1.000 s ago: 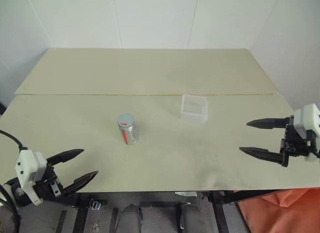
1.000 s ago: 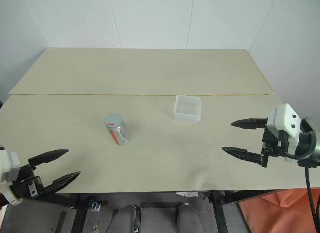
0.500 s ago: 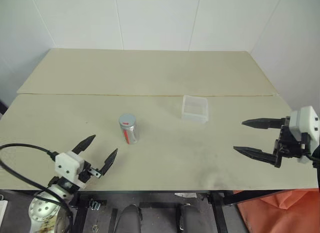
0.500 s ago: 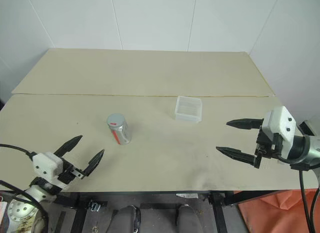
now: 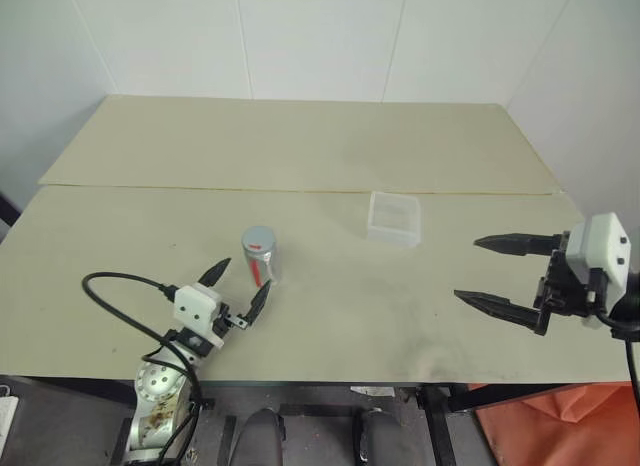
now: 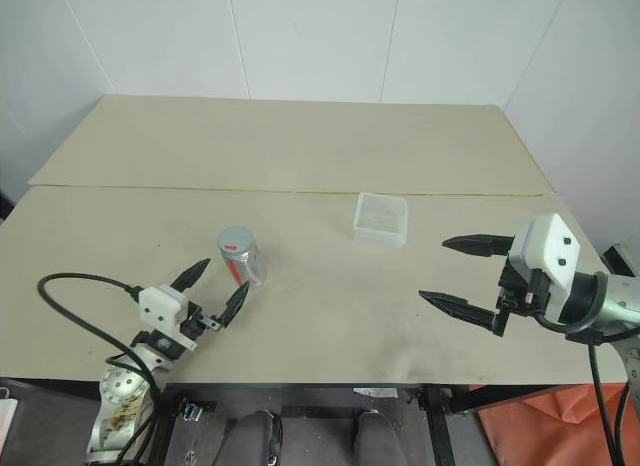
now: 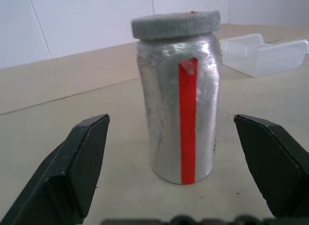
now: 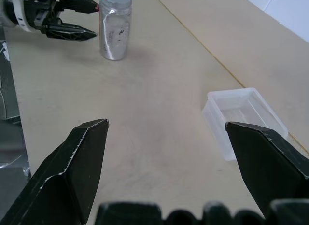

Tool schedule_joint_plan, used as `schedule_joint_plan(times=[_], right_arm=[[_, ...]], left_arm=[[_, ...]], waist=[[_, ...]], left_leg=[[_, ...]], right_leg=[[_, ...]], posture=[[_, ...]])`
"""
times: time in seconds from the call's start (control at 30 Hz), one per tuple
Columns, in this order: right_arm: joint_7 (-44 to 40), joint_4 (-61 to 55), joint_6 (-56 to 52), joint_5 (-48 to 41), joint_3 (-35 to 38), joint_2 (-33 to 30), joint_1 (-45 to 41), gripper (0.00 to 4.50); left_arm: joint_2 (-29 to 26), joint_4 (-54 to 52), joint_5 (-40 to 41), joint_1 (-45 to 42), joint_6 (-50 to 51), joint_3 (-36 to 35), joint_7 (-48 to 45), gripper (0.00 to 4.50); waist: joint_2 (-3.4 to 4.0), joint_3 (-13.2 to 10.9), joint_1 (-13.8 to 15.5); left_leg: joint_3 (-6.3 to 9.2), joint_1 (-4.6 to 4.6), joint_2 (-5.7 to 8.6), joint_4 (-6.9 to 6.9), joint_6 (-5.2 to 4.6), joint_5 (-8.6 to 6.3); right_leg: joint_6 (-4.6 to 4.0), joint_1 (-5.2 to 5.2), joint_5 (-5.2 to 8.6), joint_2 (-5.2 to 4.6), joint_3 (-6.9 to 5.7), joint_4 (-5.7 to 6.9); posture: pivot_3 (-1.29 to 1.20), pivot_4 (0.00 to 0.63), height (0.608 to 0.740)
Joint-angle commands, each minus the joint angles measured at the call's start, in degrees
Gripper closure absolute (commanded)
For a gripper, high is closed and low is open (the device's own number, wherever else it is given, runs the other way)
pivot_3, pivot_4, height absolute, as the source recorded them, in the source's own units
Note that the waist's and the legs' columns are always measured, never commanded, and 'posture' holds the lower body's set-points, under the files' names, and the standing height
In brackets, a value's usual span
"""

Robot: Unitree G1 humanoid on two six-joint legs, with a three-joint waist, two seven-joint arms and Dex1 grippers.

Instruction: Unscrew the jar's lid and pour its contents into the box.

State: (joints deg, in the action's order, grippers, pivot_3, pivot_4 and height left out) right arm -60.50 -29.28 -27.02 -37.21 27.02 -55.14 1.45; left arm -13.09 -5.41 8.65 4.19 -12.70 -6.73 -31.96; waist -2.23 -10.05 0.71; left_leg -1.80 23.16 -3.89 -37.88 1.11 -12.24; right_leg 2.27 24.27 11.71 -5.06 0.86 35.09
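A small silvery jar [image 5: 260, 262] with a red stripe stands upright on the table, left of centre, its grey lid [image 5: 258, 236] screwed on. My left gripper [image 5: 247, 275] is open just in front of the jar, pointing at it without touching. In the left wrist view the jar [image 7: 181, 114] stands a little beyond the two fingers and between their lines. The clear plastic box [image 5: 393, 217] sits to the right and farther back and looks empty. My right gripper [image 5: 466, 268] hovers open at the right, apart from both. In the right wrist view the box [image 8: 244, 119] and the jar [image 8: 115, 29] both show.
The beige table [image 5: 330, 156] is two boards joined by a seam running across behind the jar and box. White walls close the back and right side. A black cable [image 5: 120, 286] trails from my left wrist over the front edge. Something orange [image 5: 560, 426] lies on the floor at the lower right.
My left gripper has come forward and to the right from the table's front left corner up to the jar, staying open. The right gripper has barely shifted. Jar and box have not moved.
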Motion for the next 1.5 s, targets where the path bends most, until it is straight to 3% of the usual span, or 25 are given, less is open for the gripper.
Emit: schedule_joint_plan(times=[0.03,0.53,0.63,0.83,1.1,1.2,1.33,1.5], right_arm=[[1.16,-1.6,-0.31,-1.12,2.54,-0.05,0.03,0.0],[2.03,-2.41,-0.63,-0.85,3.9,-0.19,1.53,0.0],[2.38,-2.53,-0.51,-0.66,3.71,-0.08,1.72,0.0],[2.77,-2.45,-0.3,-0.4,3.39,0.08,1.72,0.0],[5.71,-4.04,-0.63,-1.02,2.39,1.67,0.39,0.0],[11.51,-6.73,-2.47,-2.21,-1.35,4.89,-2.86,0.0],[31.2,-12.65,-9.02,-2.73,-13.88,19.55,-12.51,0.0],[41.07,-16.44,-12.53,0.58,-24.75,29.04,-16.69,0.0]], left_arm=[[0.57,2.22,-0.88,-2.63,-3.14,1.19,1.79,0.02],[5.11,11.41,-7.07,-9.86,-8.13,4.88,12.93,0.02],[5.19,12.01,-7.14,-10.05,-9.0,5.67,13.26,0.58],[4.8,12.75,-7.86,-10.7,-9.44,6.37,14.48,2.37],[3.13,10.65,-3.95,-12.54,-7.26,6.11,11.64,2.49],[2.54,7.08,0.3,-13.18,-3.22,6.62,8.76,2.49],[0.06,-2.4,11.09,-14.41,10.87,8.01,2.2,2.49],[-3.01,-5.19,11.36,-16.81,17.76,9.56,-0.29,2.49]], waist=[[0.0,0.0,-0.01],[-0.01,0.01,-0.01],[-0.01,0.01,0.0],[-0.01,0.01,-0.02],[-0.01,0.01,-0.02],[-0.01,0.01,-0.17],[-0.02,0.02,-0.7],[0.05,0.04,-0.68]], left_leg=[[0.0,0.0,0.0,0.0,0.0,0.0],[0.01,0.0,0.01,0.0,-0.01,0.0],[0.01,0.01,0.02,0.0,-0.01,0.0],[0.02,0.0,0.02,0.0,-0.01,0.0],[0.01,0.01,0.02,0.0,-0.01,0.0],[0.01,0.01,0.01,0.0,-0.01,0.0],[0.13,0.02,-0.04,0.0,0.0,0.01],[0.24,0.05,-0.04,0.0,-0.01,0.01]], right_leg=[[0.0,0.0,0.0,0.0,0.0,0.0],[0.07,-0.02,-0.04,0.01,0.01,-0.01],[0.06,-0.02,-0.04,0.01,0.01,-0.01],[0.07,-0.02,-0.04,0.01,0.01,0.0],[0.07,-0.01,-0.04,0.01,0.01,-0.01],[0.07,-0.01,-0.04,0.01,0.01,-0.01],[0.03,0.05,-0.07,0.14,0.03,0.05],[0.01,0.08,-0.07,0.23,0.06,0.11]], posture=[[0.0,0.15,0.74],[0.0,0.15,0.74],[0.0,0.15,0.74],[0.0,0.15,0.74],[0.0,0.15,0.74],[0.0,0.15,0.74],[0.0,0.15,0.74],[0.0,0.15,0.74]])
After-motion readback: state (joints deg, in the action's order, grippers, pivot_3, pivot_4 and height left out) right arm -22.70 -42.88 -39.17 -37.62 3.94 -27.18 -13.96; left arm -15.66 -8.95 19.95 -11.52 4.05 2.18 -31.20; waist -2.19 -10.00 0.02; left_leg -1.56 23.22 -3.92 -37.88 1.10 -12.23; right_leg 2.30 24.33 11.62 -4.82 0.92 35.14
